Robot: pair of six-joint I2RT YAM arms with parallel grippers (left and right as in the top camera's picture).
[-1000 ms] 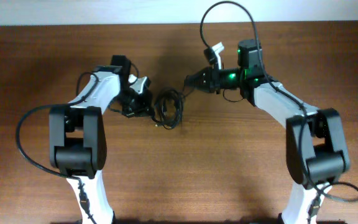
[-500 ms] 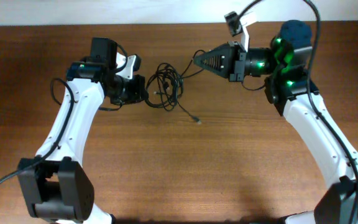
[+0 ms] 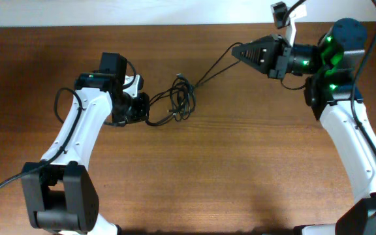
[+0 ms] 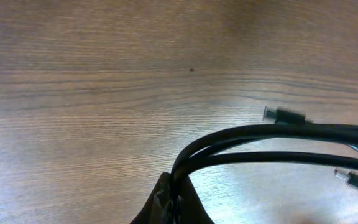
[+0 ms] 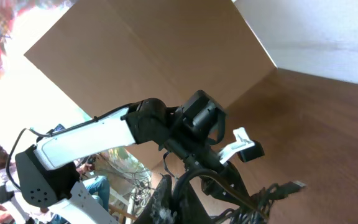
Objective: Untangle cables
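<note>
The cables [image 3: 179, 101] form a loose black tangle at the table's middle back. My left gripper [image 3: 142, 108] is shut on cords at the tangle's left side. In the left wrist view the fingertips [image 4: 166, 202] pinch cords [image 4: 260, 132] that arc away to the right, with silvery plug ends [image 4: 283, 114] lying on the wood. My right gripper [image 3: 235, 51] is raised at the back right, shut on a strand [image 3: 214, 68] stretched taut from the tangle. In the right wrist view its gripper [image 5: 174, 200] clamps a black loop [image 5: 199, 174] above the tangle [image 5: 263, 200].
The wooden table [image 3: 227, 170] ends at a pale wall [image 3: 175, 12] along the back. Thick black cables loop from the left arm [image 3: 77, 130] and over the right arm [image 3: 351, 130]. A cardboard panel [image 5: 148, 56] and people outside the table show in the right wrist view.
My right gripper has risen and moved right and back, drawing a strand out of the tangle. The left gripper stayed beside the tangle, rising some way, and the tangle has spread.
</note>
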